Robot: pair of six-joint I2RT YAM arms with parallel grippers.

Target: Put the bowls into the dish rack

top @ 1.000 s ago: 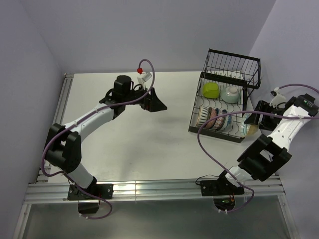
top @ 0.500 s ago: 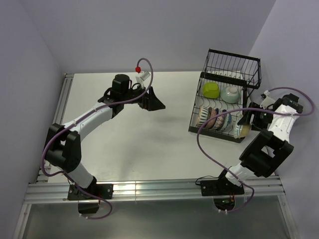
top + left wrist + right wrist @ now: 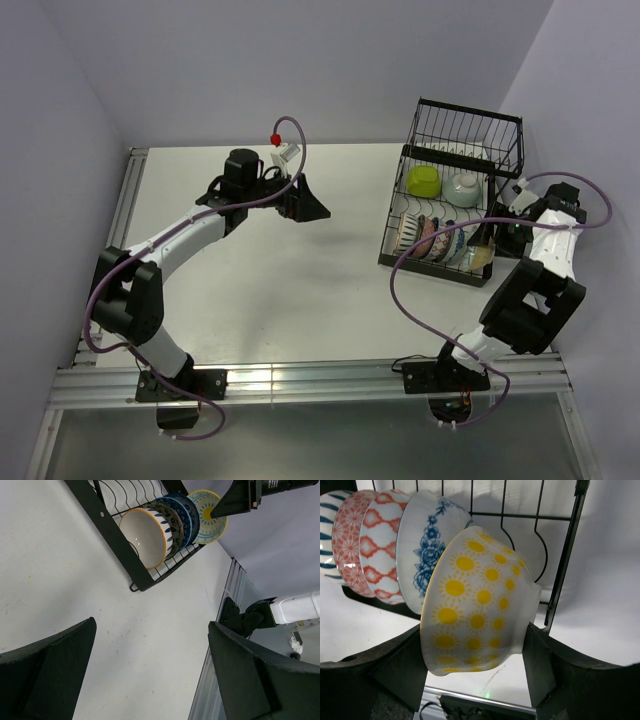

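Note:
My right gripper (image 3: 472,660) is shut on a white bowl with yellow suns (image 3: 475,605), one finger on each side of it. The bowl stands on edge at the right end of the black wire dish rack (image 3: 430,268), next to a blue floral bowl (image 3: 427,555). More patterned bowls (image 3: 430,238) stand in the slots. A green bowl (image 3: 424,181) and a pale teal bowl (image 3: 463,188) sit in the rack's back part. My left gripper (image 3: 312,205) hangs open over the table, well left of the rack, with nothing in it (image 3: 151,630).
The rack's tall wire basket (image 3: 470,130) rises at the back right, close to the purple wall. An upright rack wire (image 3: 565,555) stands just right of the held bowl. The table's metal rail (image 3: 220,645) runs along its near edge.
The right arm has swung inward and carried the yellow-sun bowl up to the rack's right end. The left arm has barely shifted.

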